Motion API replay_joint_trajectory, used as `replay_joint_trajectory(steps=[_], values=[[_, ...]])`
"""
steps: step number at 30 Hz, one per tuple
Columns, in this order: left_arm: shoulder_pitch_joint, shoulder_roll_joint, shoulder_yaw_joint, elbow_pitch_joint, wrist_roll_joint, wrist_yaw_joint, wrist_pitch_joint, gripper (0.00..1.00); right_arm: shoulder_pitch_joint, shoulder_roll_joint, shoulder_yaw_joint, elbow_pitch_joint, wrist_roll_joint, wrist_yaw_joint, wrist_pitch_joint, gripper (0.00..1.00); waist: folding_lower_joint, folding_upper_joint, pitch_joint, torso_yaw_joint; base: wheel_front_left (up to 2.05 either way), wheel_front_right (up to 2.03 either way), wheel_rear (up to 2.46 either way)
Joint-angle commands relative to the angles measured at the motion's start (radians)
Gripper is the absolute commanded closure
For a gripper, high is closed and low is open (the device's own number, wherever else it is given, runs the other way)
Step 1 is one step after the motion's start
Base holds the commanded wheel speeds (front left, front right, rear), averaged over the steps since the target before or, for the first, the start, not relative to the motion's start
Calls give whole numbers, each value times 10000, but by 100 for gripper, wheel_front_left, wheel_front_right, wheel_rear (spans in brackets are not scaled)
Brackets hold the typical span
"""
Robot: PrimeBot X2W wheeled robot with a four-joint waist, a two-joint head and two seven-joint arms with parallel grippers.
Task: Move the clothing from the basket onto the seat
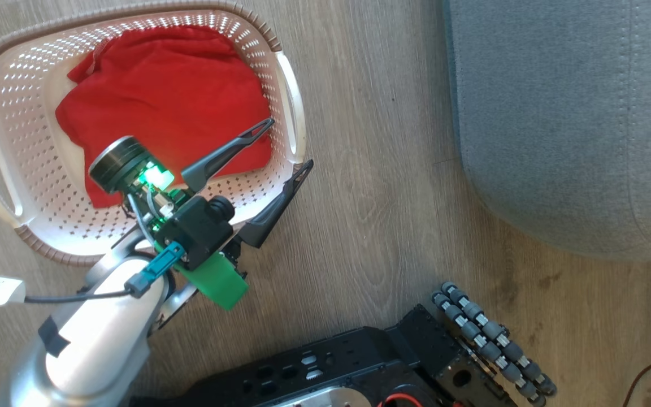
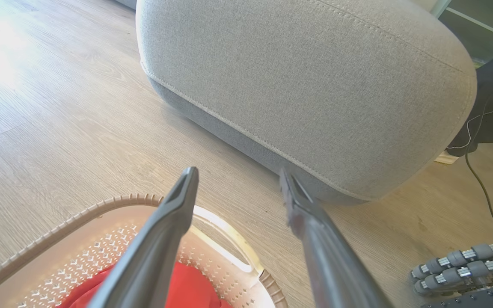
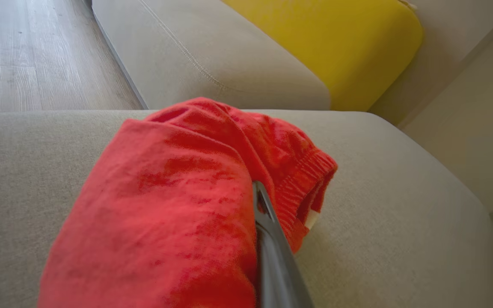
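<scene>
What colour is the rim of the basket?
The rim of the basket is brown with a braided look. The head view shows it best.

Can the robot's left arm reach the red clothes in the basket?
Probably yes. The left gripper hangs open right over the basket, and nothing covers the red clothes.

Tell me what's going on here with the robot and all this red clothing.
The right gripper is shut on one red garment, over the grey seat and apparently resting on it. A second red garment lies in the cream basket on the wood floor. The left gripper is open and holding nothing, poised over the basket's edge nearest the seat. So the transfer looks partway done.
</scene>
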Motion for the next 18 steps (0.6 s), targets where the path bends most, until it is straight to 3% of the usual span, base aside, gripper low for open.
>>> replay_joint_trajectory(steps=[1, 8, 9, 10, 11, 18], values=[[12, 8, 284, -311, 117, -14, -51, 0, -5, -278, -189, -58, -242, -4, 183, 100, 0, 0, -50, -36, 0, 0, 0], [66, 17, 234, -348, 157, -14, -51, 0, 220, -181, -697, 588, -649, -4, 256, 100, 0, 0, -262, -202, 0, 0, 0], [79, 26, 232, -342, 155, -14, -51, 0, 224, -185, -771, 599, -702, -4, 223, 87, 0, 0, -290, -223, 0, 0, 0], [86, 32, 233, -328, 150, -14, -51, 0, 222, -175, -833, 602, -760, -4, 182, 55, 0, 0, -324, -242, 0, 0, 0], [92, 33, 233, -310, 143, -14, -51, 0, 215, -155, -928, 592, -791, -4, 130, 0, 0, 0, -368, -258, 0, 0, 0], [122, -73, 88, -194, 120, -14, -51, 0, 296, -84, -1312, 644, -1201, -4, 190, 0, 0, 0, -840, -271, 0, 0, 0]])
